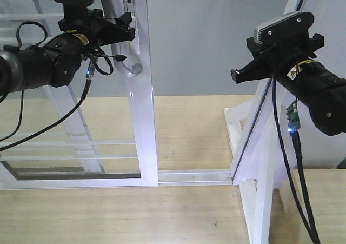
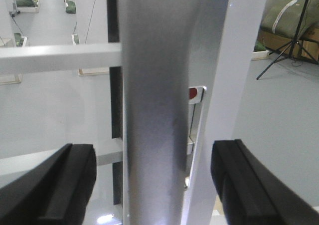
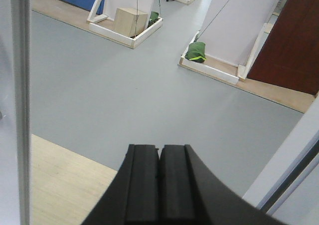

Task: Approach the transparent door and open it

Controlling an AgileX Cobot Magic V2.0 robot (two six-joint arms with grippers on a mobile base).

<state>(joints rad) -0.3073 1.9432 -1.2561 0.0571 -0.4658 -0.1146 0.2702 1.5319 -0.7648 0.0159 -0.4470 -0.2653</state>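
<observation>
Left gripper [image 1: 123, 28] straddles the door's pull handle [image 1: 130, 66]
The transparent door [image 1: 141, 125] stands at 9 o'clock in the front view, the jaws spread wide either side of the pull handle. Right gripper [image 3: 159, 185], at 3 o'clock, is clenched empty.

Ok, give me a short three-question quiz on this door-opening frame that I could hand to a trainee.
1. True or false: the right pincer is clamped on the grey handle of the transparent door.
2. What stands between the fingers of the left pincer? A) the grey handle B) a horizontal white bar C) nothing
3. Fill in: the left pincer's jaws are ____ (open/shut).

Key: 1. False; it is shut with nothing between its fingers. 2. A. 3. open.
</observation>
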